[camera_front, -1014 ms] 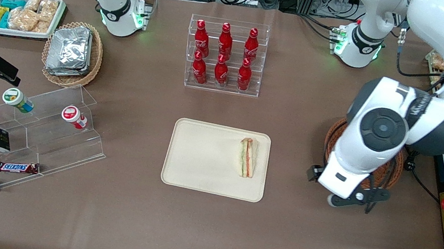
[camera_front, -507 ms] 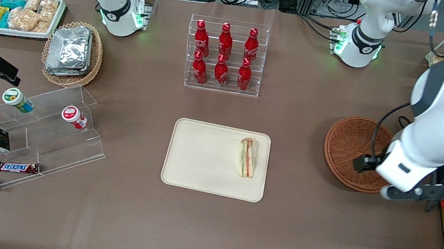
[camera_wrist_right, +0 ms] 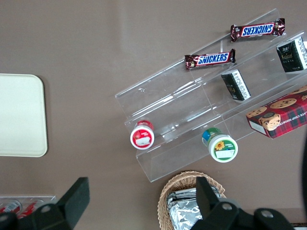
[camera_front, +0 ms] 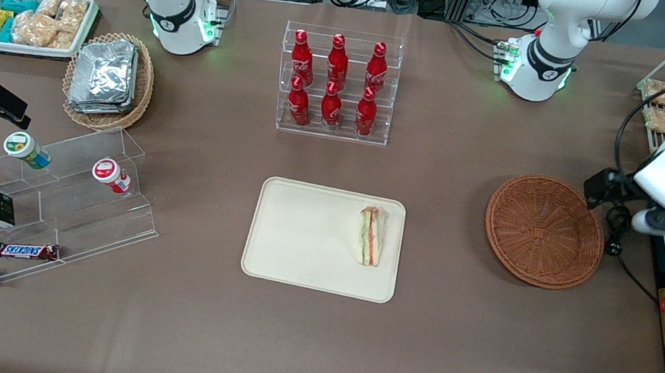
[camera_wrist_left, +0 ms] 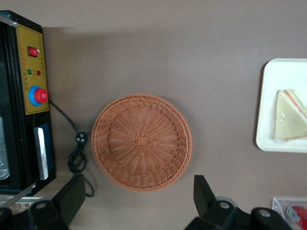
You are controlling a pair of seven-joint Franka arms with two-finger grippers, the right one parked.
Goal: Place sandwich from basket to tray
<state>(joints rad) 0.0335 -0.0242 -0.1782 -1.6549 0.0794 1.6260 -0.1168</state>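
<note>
Sandwich (camera_front: pixel 371 236) on tray (camera_front: pixel 296 241); pincer (camera_wrist_left: pixel 136 203) wide, above basket (camera_front: pixel 544 231); "SNICKERS" bars (camera_wrist_right: pixel 210 59) on display.

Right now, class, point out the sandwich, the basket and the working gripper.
sandwich (camera_front: pixel 371 236), front view, on its striped cut edge.
basket (camera_front: pixel 544 231), front view, on its woven floor.
gripper (camera_wrist_left: pixel 136 196), left wrist view, midway between its open fingertips, above the basket.
</note>
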